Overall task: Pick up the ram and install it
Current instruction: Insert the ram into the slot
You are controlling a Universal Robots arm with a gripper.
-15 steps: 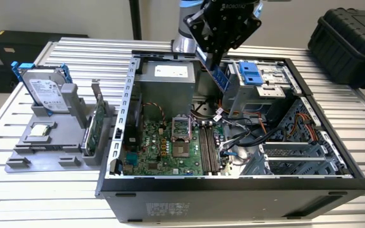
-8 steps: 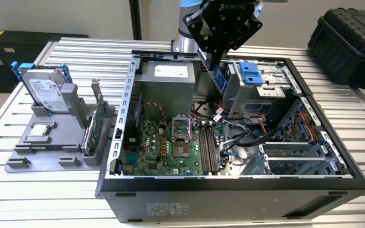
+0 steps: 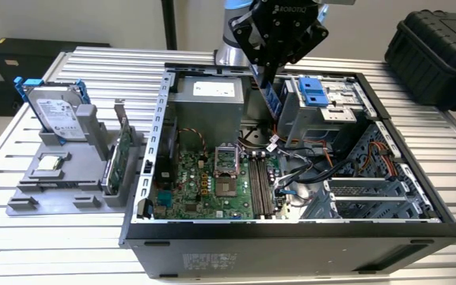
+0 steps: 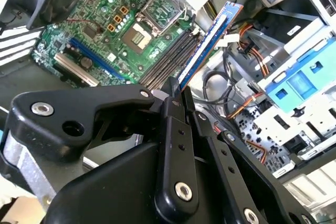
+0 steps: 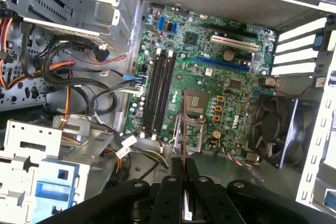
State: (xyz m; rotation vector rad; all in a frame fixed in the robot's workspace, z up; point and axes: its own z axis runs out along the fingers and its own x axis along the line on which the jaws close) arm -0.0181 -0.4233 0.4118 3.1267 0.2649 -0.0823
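The pincer [image 3: 269, 62] is clamped on the ram [image 3: 272, 98], holding it near the middle of its length so the stick hangs edge-down above the open computer case [image 3: 291, 228]. In the second wrist view the ram [image 4: 207, 45] runs straight out from between the black fingers [image 4: 176, 124], its long axis roughly parallel to the memory slots.

Taking the case as landmark and going from the exterior view's left: outside it, a grey fixture [image 3: 62, 178] on the counter [image 3: 22, 237] carries a hard drive [image 3: 54, 113] and a green expansion card [image 3: 117, 160]. Inside the case lies the motherboard [image 3: 204, 184], then the dark memory slots [image 3: 261, 187] directly below the hanging ram, well apart from it. The slots [image 5: 160, 90] look empty, so the ram is carried, not yet seated.
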